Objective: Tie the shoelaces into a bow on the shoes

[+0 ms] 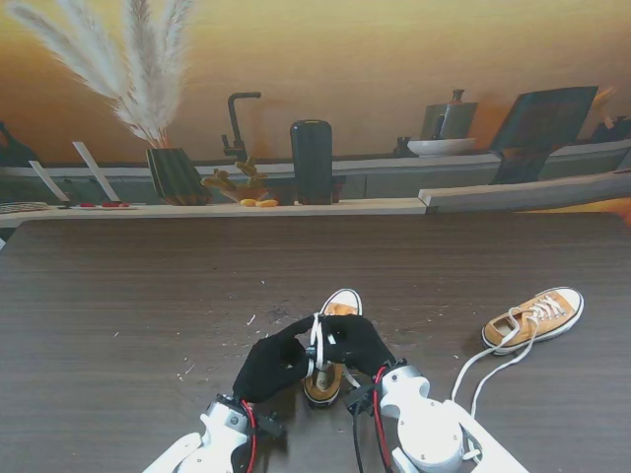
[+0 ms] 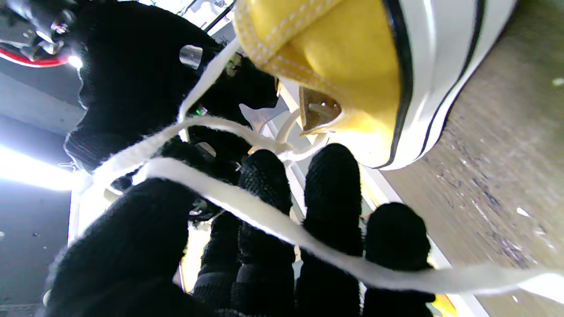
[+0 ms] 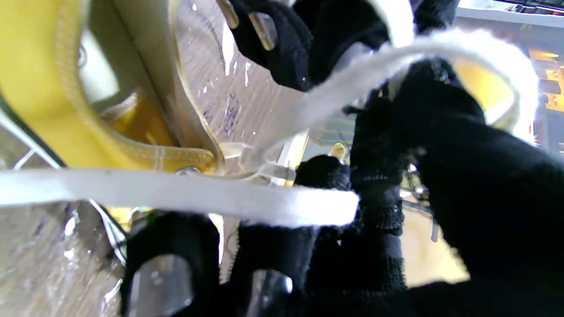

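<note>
- Left hand (image 1: pixel 273 363): black-gloved, over the near shoe (image 1: pixel 330 345), fingers curled toward the right hand; lace (image 2: pixel 246 207) lies across its fingers (image 2: pixel 331 193) in the left wrist view; a firm pinch cannot be confirmed
- Right hand (image 1: pixel 357 340): black-gloved, touching or almost touching the left hand above the shoe; thumb and fingers closed around a white lace strand (image 3: pixel 176 191) in the right wrist view
- Near shoe: tan-yellow canvas, white toe cap pointing away from me, on the table (image 1: pixel 118 315) just ahead of the wrists, mostly covered by both hands
- Lace: white, flat; one loop (image 1: pixel 316 340) rises between the two hands in the stand view; no finished bow visible
- Second shoe (image 1: pixel 533 317): same colour, well apart to the right, lying at an angle; its laces (image 1: pixel 483 379) loose, trailing toward me across the table
- Table: dark wood grain, small pale specks near the shoe
- Backdrop: printed kitchen scene with pampas grass (image 1: pixel 128 69) and a dark tap (image 1: pixel 237 123) behind the far edge
</note>
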Robot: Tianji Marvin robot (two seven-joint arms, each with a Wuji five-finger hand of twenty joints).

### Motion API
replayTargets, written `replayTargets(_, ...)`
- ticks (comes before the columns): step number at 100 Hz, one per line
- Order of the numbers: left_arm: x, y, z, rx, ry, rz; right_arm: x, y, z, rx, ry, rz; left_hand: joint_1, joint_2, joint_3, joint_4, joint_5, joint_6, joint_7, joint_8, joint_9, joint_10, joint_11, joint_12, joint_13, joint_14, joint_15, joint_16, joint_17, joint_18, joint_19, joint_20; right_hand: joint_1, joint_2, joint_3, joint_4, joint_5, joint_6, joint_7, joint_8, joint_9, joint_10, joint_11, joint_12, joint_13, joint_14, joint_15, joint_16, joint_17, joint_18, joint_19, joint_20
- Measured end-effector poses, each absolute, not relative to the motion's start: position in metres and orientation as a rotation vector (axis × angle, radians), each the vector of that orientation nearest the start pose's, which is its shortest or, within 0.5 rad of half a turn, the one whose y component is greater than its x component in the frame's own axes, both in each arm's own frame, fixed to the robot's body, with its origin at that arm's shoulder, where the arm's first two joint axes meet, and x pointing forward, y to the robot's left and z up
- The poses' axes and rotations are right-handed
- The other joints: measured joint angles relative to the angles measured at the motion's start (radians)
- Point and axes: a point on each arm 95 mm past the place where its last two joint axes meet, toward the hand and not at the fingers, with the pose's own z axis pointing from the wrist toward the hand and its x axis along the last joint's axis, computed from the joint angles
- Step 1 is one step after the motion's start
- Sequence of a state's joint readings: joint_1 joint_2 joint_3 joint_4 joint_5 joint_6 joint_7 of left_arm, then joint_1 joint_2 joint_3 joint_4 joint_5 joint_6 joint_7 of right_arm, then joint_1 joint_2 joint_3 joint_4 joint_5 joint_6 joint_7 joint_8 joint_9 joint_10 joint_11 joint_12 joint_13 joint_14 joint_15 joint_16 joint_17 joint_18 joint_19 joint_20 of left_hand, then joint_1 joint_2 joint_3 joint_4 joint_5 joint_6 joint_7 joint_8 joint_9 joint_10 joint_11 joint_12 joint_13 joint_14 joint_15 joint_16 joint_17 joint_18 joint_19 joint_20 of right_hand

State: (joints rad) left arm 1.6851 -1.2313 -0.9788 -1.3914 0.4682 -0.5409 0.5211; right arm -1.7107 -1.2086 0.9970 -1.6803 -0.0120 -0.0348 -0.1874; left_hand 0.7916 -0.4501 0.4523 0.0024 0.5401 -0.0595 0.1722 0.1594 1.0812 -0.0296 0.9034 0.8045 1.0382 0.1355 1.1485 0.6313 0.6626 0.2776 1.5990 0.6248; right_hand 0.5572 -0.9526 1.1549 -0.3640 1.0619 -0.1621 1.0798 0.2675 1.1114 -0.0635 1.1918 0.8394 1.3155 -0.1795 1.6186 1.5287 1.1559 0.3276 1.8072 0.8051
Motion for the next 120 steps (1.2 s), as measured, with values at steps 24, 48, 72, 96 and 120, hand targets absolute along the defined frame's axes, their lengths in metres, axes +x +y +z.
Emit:
replayTargets(24, 0.303, -0.0853, -0.4026, -1.615, 0.912, -2.41, 0.3157, 0.1121, -0.3626, -2.147, -0.74, -1.961, 0.0, 0.0, 0.0, 0.0, -0.001, 0.001, -0.007, -0.001, -0.001, 0.0, -0.026, 0.0, -0.01, -0.001, -0.027, 0.0, -0.015, 0.0, -0.021, 0.0, 0.0, 0.14, 0.022, 0.0, -0.065, 0.091, -0.012, 0.272, -0.264, 0.072, 0.023, 0.072, -0.144, 0.035, -0.169, 0.0, -0.154, 0.041, -0.058, -0.033)
replayTargets(48, 0.3022, -0.0841, -0.4026, -1.604, 0.924, -2.408, 0.3133, 0.1139, -0.3622, -2.145, -0.725, -1.96, 0.0, 0.0, 0.0, 0.0, -0.001, 0.003, -0.021, -0.001, -0.001, 0.0, -0.039, -0.001, -0.011, -0.001, -0.027, 0.0, -0.024, 0.0, -0.031, 0.0, -0.001, 0.147, 0.073, 0.022, -0.084, 0.14, 0.023, 0.321, -0.372, 0.095, 0.026, 0.01, -0.248, 0.15, -0.332, 0.001, -0.345, 0.062, -0.164, 0.024)
replayTargets(72, 0.2998, -0.0819, -0.4019, -1.608, 0.906, -2.408, 0.3118, 0.1149, -0.36, -2.154, -0.727, -2.022, 0.0, 0.0, 0.0, 0.0, 0.003, 0.001, 0.006, -0.001, -0.01, 0.0, -0.053, -0.002, -0.011, -0.001, -0.027, 0.0, -0.029, 0.0, -0.033, 0.0, -0.001, 0.11, 0.134, 0.049, -0.105, 0.211, 0.064, 0.321, -0.422, 0.145, -0.052, -0.097, -0.307, 0.179, -0.424, 0.001, -0.421, 0.068, -0.23, 0.032)
replayTargets(96, 0.2987, -0.0818, -0.4022, -1.611, 0.888, -2.415, 0.3093, 0.1177, -0.3599, -2.118, -0.725, -2.068, 0.0, 0.0, 0.0, 0.0, 0.012, 0.003, 0.001, -0.001, -0.01, 0.0, -0.064, -0.003, -0.011, -0.003, -0.027, 0.002, -0.029, 0.0, -0.034, 0.0, -0.032, 0.207, 0.039, 0.049, -0.137, 0.21, 0.011, 0.218, -0.422, 0.179, -0.151, -0.159, -0.312, 0.244, -0.48, 0.001, -0.487, 0.097, -0.25, 0.059)
replayTargets(120, 0.2994, -0.0802, -0.4028, -1.604, 0.88, -2.412, 0.3088, 0.1183, -0.361, -2.102, -0.761, -2.042, 0.0, 0.0, 0.0, 0.0, 0.011, 0.004, -0.005, -0.001, -0.01, 0.0, -0.065, -0.003, -0.011, -0.004, -0.027, 0.008, -0.029, 0.0, -0.034, 0.0, -0.09, 0.237, 0.019, 0.05, -0.144, 0.21, -0.177, 0.148, -0.422, 0.193, -0.19, -0.181, -0.335, 0.253, -0.505, 0.002, -0.529, 0.097, -0.258, 0.073)
